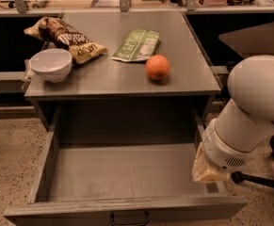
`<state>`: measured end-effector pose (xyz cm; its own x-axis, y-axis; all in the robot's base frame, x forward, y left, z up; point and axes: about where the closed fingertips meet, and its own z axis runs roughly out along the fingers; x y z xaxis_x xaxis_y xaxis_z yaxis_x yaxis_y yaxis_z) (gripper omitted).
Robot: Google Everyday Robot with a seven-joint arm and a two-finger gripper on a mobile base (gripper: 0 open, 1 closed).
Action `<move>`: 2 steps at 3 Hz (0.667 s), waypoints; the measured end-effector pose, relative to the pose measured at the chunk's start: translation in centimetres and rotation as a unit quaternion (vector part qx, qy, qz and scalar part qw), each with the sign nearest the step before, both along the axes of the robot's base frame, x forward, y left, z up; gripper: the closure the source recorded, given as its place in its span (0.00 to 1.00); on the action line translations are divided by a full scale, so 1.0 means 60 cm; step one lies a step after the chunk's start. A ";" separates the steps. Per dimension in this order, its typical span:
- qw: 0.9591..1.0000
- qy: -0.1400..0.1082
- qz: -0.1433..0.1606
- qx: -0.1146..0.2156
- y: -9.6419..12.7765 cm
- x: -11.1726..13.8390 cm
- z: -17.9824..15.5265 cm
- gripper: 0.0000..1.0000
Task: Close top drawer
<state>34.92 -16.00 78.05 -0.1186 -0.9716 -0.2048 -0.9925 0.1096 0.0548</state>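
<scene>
The top drawer (122, 173) is pulled far out from under the grey table; its wide grey box is empty. Its front panel (127, 210) runs along the bottom of the camera view, with a small dark bar handle (129, 219) at the lower edge. My gripper (207, 171) is a cream-coloured end piece at the tip of the white arm (249, 112). It sits low over the drawer's right side wall, near the front right corner.
On the table top (108, 74) stand a white bowl (51, 64), a brown snack bag (63, 39), a green packet (139, 44) and an orange (157, 67). A shelf rail runs behind. A dark chair base (268, 180) stands on the speckled floor at the right.
</scene>
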 end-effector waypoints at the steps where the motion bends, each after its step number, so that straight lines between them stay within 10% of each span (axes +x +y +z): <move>1: 1.000 0.008 0.009 -0.001 0.022 -0.028 -0.022 1.00; 2: 1.000 0.008 0.009 -0.001 0.022 -0.028 -0.022 1.00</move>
